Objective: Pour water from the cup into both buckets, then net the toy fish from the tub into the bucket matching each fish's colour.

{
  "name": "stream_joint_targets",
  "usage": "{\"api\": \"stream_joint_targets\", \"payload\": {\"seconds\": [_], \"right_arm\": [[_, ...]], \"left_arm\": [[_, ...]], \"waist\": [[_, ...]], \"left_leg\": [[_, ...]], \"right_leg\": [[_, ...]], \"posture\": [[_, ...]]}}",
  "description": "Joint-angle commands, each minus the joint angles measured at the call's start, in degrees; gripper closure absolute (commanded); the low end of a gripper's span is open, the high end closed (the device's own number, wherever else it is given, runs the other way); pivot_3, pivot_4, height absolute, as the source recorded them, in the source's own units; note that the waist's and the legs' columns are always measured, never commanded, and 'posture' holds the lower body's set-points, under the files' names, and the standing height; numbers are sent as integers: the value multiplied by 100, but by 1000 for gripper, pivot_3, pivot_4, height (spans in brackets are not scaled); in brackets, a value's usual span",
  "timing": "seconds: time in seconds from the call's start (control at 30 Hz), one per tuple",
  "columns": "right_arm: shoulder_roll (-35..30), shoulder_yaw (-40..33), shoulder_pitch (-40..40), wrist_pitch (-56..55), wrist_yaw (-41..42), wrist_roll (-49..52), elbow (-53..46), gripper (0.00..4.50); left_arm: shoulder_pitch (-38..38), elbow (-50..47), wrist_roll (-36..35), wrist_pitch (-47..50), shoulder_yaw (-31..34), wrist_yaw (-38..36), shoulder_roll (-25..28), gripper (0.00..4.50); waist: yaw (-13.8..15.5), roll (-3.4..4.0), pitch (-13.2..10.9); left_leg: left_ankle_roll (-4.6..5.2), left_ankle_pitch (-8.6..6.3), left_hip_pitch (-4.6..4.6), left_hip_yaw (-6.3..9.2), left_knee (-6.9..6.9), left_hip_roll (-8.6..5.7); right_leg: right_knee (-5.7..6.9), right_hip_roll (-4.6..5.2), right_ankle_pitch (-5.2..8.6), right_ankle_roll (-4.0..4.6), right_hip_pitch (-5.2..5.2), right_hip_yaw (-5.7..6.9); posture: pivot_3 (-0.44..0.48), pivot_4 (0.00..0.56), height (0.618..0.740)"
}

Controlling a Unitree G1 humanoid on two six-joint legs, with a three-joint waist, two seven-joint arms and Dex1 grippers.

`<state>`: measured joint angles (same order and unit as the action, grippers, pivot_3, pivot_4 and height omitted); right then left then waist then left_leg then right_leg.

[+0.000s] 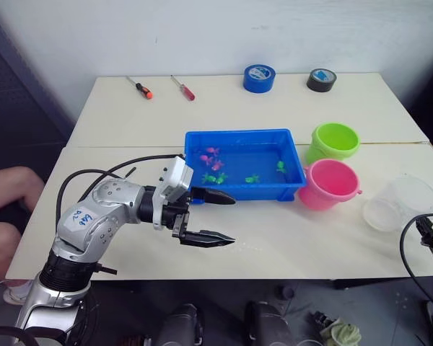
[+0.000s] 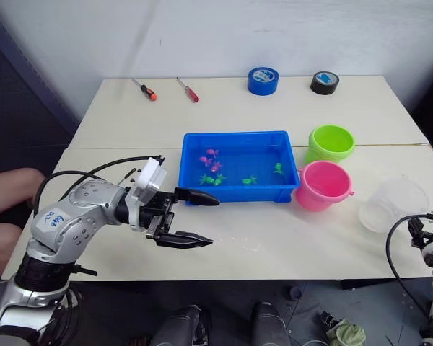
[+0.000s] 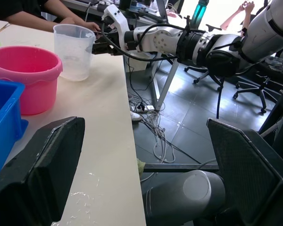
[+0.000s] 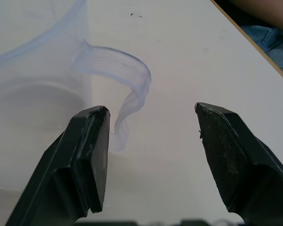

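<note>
Left gripper (image 1: 215, 216) sits lower left of centre in the left eye view, fingers spread wide and holding nothing, its upper finger just in front of the blue tub's (image 1: 242, 192) near wall. Right gripper (image 4: 151, 155) is partly closed, still closing and empty, the clear cup's handle (image 4: 127, 87) just ahead of its left finger (image 4: 87, 155), not touching. Clear cup (image 1: 400, 203) stands at right, beside the pink bucket (image 1: 330, 184); the green bucket (image 1: 334, 141) is just behind the pink one.

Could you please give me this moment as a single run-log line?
stage: reaching for cup | right gripper: closing, at cup handle | left gripper: open, empty, by tub | buckets: upright
</note>
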<state>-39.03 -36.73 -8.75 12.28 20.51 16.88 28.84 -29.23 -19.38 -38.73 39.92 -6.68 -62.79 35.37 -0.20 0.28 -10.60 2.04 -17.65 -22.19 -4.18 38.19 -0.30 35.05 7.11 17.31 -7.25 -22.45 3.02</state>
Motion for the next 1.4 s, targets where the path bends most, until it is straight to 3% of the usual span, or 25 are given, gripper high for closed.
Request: {"api": "stream_joint_targets", "payload": {"seconds": [0.03,0.1,0.13,0.43,0.7,0.97,1.4], "right_arm": [[-193,-1,-163,-428,106,1,296,3133],[-196,4,-235,-563,189,54,460,4206],[-193,4,-256,-610,227,78,512,4481],[-9,-289,-58,-873,543,675,165,4481],[-29,-208,434,-399,-38,623,-2020,4481],[-663,517,390,23,-506,-673,-3215,4481],[-1442,1767,-305,-211,-665,-2466,-2919,4481]], "left_arm": [[-18,-140,-13,-120,168,-2,89,0],[-15,-139,-17,-128,175,-2,114,0],[-13,-137,-20,-134,175,-3,126,0],[-30,-68,-29,-174,208,5,214,0],[-223,313,-76,-45,315,187,31,0],[-454,728,194,-217,196,304,-240,0],[-583,916,322,-324,269,485,-524,0]], "waist": [[5,0,0],[12,0,0],[12,0,0],[4,0,0],[11,10,-3],[25,9,-4],[27,8,-5]], "left_leg": [[0,0,0,1,0,1],[-1,1,0,1,0,1],[-1,1,0,1,0,1],[-1,2,0,1,0,3],[-2,2,-1,-2,0,4],[-2,2,-3,-2,0,2],[0,3,-5,-11,1,3]], "right_leg": [[0,0,0,0,0,0],[0,-1,0,0,0,0],[0,0,0,0,0,0],[-1,-1,0,-1,1,-1],[6,-1,-1,-2,-1,-3],[15,-1,-1,-3,-3,1],[16,-7,-2,-3,-8,17]], "posture": [[0,150,740],[0,150,740],[0,150,740],[0,150,740],[0,150,740],[0,150,740],[0,150,740]]}}
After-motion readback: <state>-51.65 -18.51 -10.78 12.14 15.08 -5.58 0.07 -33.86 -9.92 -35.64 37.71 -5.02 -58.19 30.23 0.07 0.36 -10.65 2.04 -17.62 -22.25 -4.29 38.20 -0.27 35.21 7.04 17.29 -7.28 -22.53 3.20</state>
